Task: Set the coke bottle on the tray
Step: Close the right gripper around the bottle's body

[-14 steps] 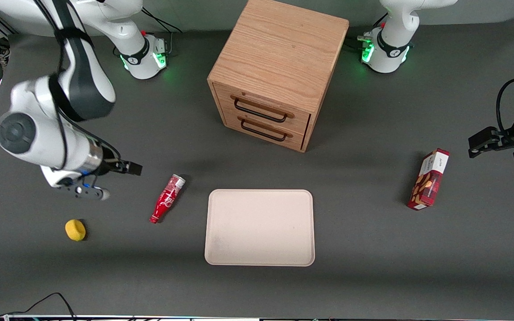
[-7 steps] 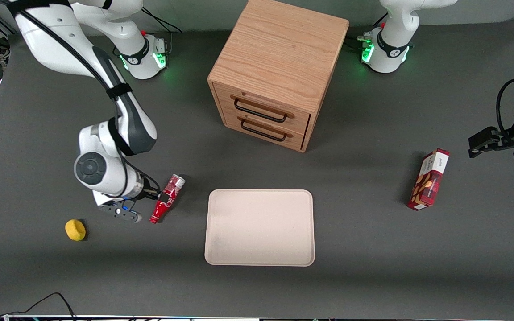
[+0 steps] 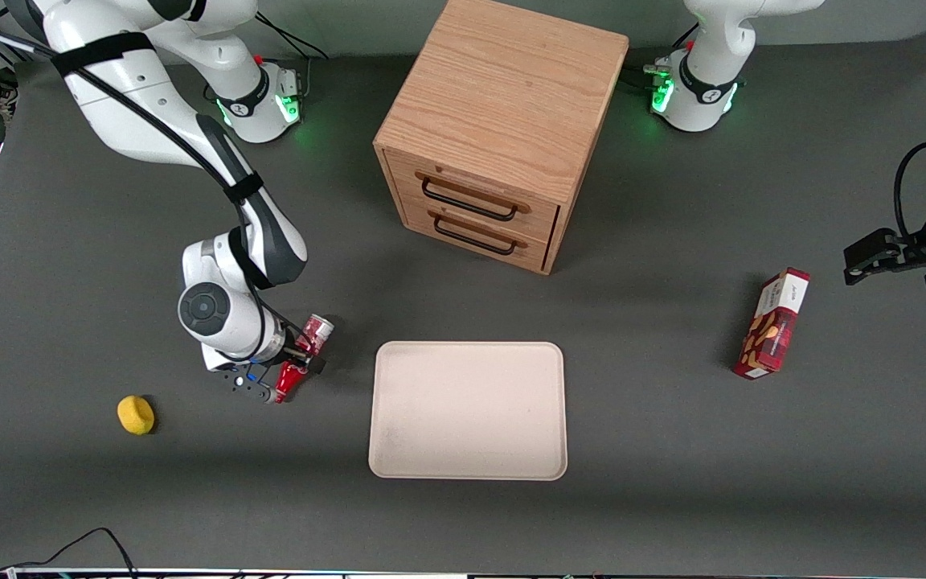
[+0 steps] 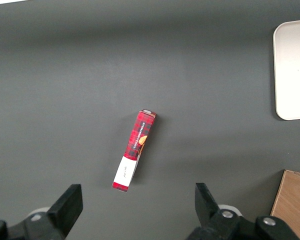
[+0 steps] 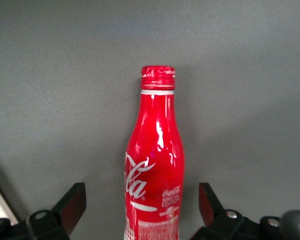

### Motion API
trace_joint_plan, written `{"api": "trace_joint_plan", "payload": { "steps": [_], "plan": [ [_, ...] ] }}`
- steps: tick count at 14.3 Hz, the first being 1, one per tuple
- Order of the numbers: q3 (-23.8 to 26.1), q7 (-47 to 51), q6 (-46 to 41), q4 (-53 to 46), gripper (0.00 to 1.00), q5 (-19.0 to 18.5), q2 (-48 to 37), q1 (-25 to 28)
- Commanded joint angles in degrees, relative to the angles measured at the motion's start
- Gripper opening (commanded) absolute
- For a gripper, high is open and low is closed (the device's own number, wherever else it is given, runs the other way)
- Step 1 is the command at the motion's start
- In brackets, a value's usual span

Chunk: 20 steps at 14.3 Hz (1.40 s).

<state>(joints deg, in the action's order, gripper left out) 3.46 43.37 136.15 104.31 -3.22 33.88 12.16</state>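
Yellow round object [image 3: 136, 415] sits on the table [image 3: 672, 482], well off from the gripper toward the working arm's end and a little nearer the front camera. Gripper [image 3: 292, 363] is low over the coke bottle [image 3: 305, 355], which lies on its side on the bare table; cap end nearer the front camera, silvery base end pointing toward the drawer cabinet [image 3: 495, 133]. In the right wrist view the bottle [image 5: 154, 165] runs up the middle of the span between the two fingers [image 5: 70, 205], clear table showing on either side of it, so the jaws stand wide and are not gripping. Tray [image 3: 469, 410] lies flat just beside the gripper toward the parked arm's end, apart from the bottle, nothing on it. Cabinet stands farther from the front camera than the gripper and tray. Red snack box [image 3: 772, 324] stands well away toward the parked arm's end.
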Motion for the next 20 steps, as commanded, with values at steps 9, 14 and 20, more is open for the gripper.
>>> {"api": "trace_joint_plan", "payload": {
  "steps": [9, 14, 20],
  "plan": [
    [-0.2, 2.2, 1.3, 0.3, 0.0, -2.7, 1.8, 0.7],
    [-0.2, 2.4, 1.1, 0.3, 0.0, -3.5, 1.8, 0.7],
    [0.2, -1.2, -12.4, -0.2, 0.0, -3.1, -8.5, -0.1]
  ]
}}
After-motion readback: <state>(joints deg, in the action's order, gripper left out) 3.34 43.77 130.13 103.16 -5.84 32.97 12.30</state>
